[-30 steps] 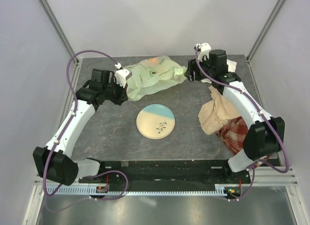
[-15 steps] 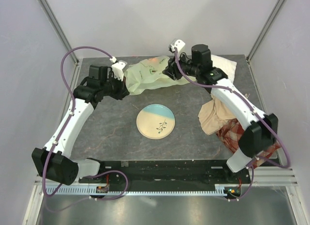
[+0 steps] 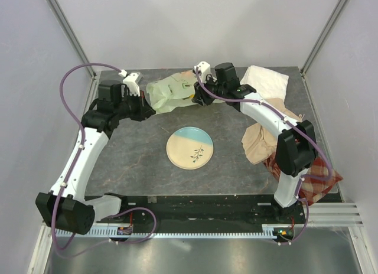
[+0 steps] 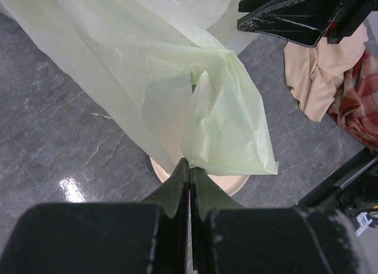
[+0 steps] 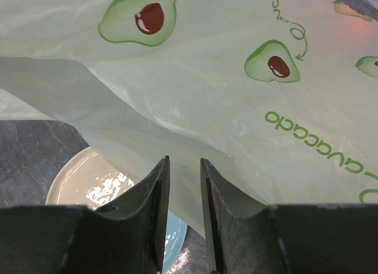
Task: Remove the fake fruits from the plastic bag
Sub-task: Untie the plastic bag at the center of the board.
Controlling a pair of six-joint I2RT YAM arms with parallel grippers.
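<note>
**Ana:** Let us begin with the big things. Where was the bag?

**Ben:** On the dark table point(image 3: 130, 162), at the far side and a little left of the middle. The pale green plastic bag point(image 3: 168, 92) hung bunched between the two arms, just beyond the plate point(image 3: 190, 147). A white cloth point(image 3: 266, 79), a beige cloth point(image 3: 260, 141) and a plaid cloth point(image 3: 316, 179) lay at the right side, apart from the bag.

**Ana:** And the fake fruits?

**Ben:** I could not see any of them plainly. None lay on the plate or on the bare table, so I judged they were all inside the bag.

**Ana:** What did the grippers do?

**Ben:** The left gripper point(image 4: 189, 168) had its fingers pressed together on a fold at the left end of the bag. The right gripper point(image 5: 184, 168) was over the bag, a little right of its middle. Its fingers point(image 5: 155, 191) stood a narrow gap apart with the film in front of them, and I could not tell whether they really pinched it.

**Ana:** So which step was it?

**Ben:** An early one, I think: taking hold of the bag, with nothing emptied yet. The next move called for a sure grip on the right side. After that, the closed end should go up and the mouth should tip toward the plate, slowly, because round glossy fruits could roll off the table.
</note>
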